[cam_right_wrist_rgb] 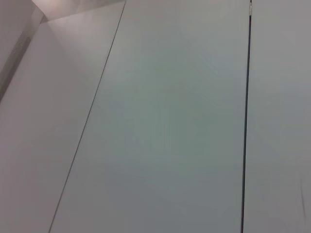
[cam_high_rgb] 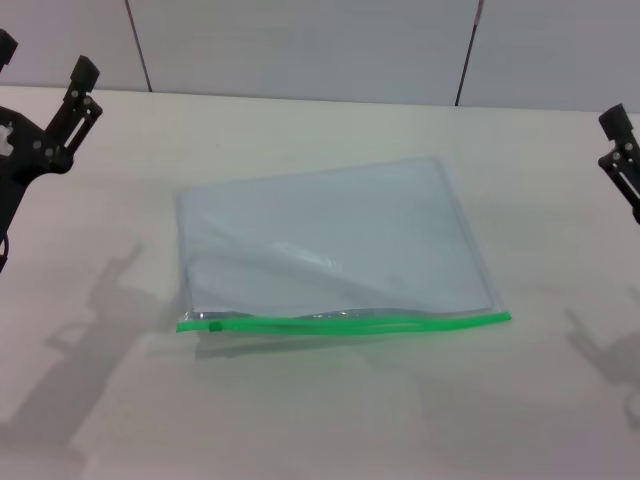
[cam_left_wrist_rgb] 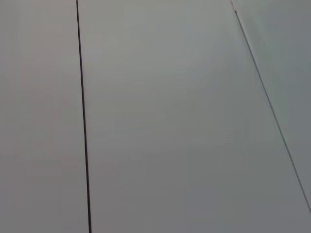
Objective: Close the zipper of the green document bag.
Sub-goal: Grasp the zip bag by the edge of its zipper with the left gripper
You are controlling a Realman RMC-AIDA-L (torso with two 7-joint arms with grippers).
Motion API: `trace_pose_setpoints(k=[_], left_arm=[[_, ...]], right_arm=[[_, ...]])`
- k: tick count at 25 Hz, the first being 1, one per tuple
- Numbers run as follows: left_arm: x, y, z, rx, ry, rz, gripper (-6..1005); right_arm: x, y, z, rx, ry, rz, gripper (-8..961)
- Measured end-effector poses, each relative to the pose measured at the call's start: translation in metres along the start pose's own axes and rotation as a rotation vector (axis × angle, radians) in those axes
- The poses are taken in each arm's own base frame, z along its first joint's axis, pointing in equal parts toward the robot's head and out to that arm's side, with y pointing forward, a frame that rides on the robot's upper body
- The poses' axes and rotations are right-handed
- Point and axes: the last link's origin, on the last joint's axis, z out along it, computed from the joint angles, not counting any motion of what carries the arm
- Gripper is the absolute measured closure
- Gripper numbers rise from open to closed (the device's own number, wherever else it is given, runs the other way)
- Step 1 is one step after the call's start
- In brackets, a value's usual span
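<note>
The green document bag (cam_high_rgb: 330, 240) lies flat near the middle of the pale worktop (cam_high_rgb: 330, 420), its bright green edge turned toward the robot, at six o'clock of the pouch. Along that edge runs the zipper (cam_high_rgb: 345, 321), and the small greyish slider (cam_high_rgb: 214, 321) sits at the far nine o'clock end of the strip. Between slider and the three o'clock end the two green lips look slightly parted and wavy, so I judge the mouth open along nearly its whole length; none of the closing seems done. The left pincer (cam_high_rgb: 45, 65) hangs raised at about ten o'clock of the bag, well apart from it, its two dark fingers spread with nothing between them. The right pincer (cam_high_rgb: 622, 135) shows only partly at the three o'clock border, also well clear of the bag; its fingers are apart. Both wrist views show only blank panelled wall, no bag. What remains, as I read it: one pincer must steady the pouch, the other must take the slider and draw it along the strip toward three o'clock until the lips meet end to end.
</note>
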Motion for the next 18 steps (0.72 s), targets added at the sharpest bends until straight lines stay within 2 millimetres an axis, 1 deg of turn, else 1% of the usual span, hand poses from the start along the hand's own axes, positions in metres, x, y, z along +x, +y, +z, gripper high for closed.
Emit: trace_pose_setpoints(k=[11, 14, 18], left_arm=[[-0.001, 0.001, 0.000, -0.008, -0.006, 0.002, 176], [-0.003, 0.006, -0.002, -0.067, -0.031, 0.017, 183], [-0.009, 0.017, -0.007, -0.192, -0.083, 0.050, 191]], right_arm=[[0.000, 0.000, 0.000, 0.001, 0.001, 0.000, 85], [0.000, 0.000, 0.000, 0.004, 0.000, 0.000, 86], [-0.001, -0.001, 0.000, 0.007, -0.004, 0.002, 85]])
